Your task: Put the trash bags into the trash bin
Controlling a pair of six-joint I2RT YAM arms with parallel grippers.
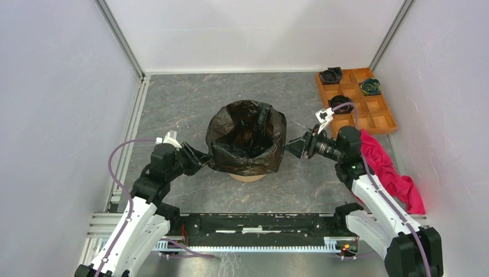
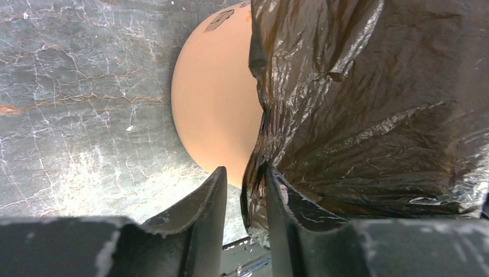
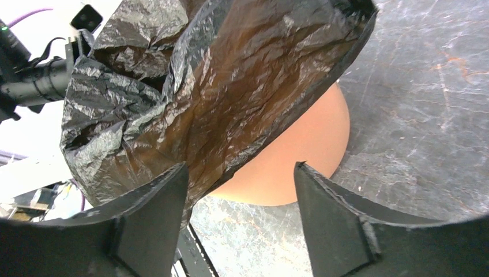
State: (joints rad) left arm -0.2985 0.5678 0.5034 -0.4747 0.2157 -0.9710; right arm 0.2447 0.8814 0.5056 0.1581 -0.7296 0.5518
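The black trash bag (image 1: 247, 135) lines the orange trash bin (image 1: 248, 177) at the table's middle, its mouth open and its edge folded down over the rim. My left gripper (image 1: 203, 158) is at the bin's left side. In the left wrist view its jaws (image 2: 245, 173) stand a narrow gap apart, with a hanging fold of the bag (image 2: 369, 104) between them against one finger, beside the bin wall (image 2: 216, 109). My right gripper (image 1: 291, 147) is at the bin's right side, wide open and empty (image 3: 241, 167), just short of the bag (image 3: 202, 98) and bin (image 3: 300, 167).
An orange-brown compartment tray (image 1: 380, 115) at the back right holds small black rolls (image 1: 331, 75). A pink-red cloth (image 1: 392, 173) lies beside the right arm. White walls close in three sides; a metal rail (image 1: 259, 222) runs along the near edge.
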